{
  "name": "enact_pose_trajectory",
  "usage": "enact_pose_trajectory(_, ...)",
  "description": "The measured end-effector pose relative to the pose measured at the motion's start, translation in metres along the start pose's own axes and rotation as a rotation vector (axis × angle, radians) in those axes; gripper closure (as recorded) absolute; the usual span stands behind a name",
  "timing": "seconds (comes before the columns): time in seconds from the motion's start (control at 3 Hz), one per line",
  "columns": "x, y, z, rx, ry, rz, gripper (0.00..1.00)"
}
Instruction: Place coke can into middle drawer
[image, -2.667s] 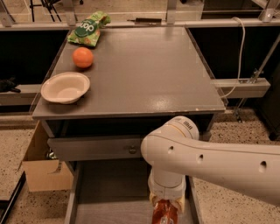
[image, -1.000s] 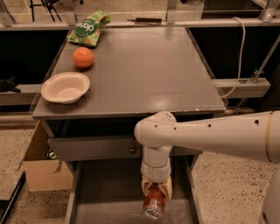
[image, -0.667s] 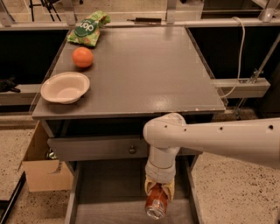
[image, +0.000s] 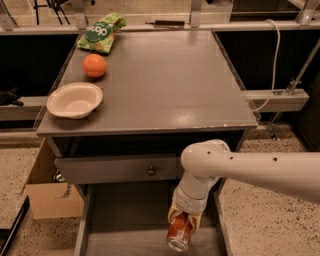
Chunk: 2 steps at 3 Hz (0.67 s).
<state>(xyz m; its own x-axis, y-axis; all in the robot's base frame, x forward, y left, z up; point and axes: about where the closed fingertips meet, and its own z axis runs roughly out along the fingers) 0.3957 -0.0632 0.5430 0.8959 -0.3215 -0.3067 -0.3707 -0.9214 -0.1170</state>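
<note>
My one camera sits high in front of the bench (image: 165, 75), tilted steeply down and facing its far edge. It is fairly near: the bench top fills the upper frame, the open middle drawer (image: 125, 220) the bottom. My arm (image: 260, 172) enters from the right. My gripper (image: 184, 223), clamped on the coke can (image: 179, 236), hangs bottom centre over the drawer.

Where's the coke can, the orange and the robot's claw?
coke can (image: 179, 235), camera view, its red side.
orange (image: 94, 65), camera view, its middle.
gripper (image: 184, 221), camera view, between its fingertips, gripping the coke can over the middle drawer (image: 127, 217).
</note>
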Motion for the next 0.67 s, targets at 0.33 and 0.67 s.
enact_pose_trajectory(0.33,-0.0018,-0.0015,0.0013,0.022,0.065,0.001,1.0)
enact_pose_trajectory(0.67,-0.0044,-0.001,0.0004,0.071,0.168,0.012,1.0)
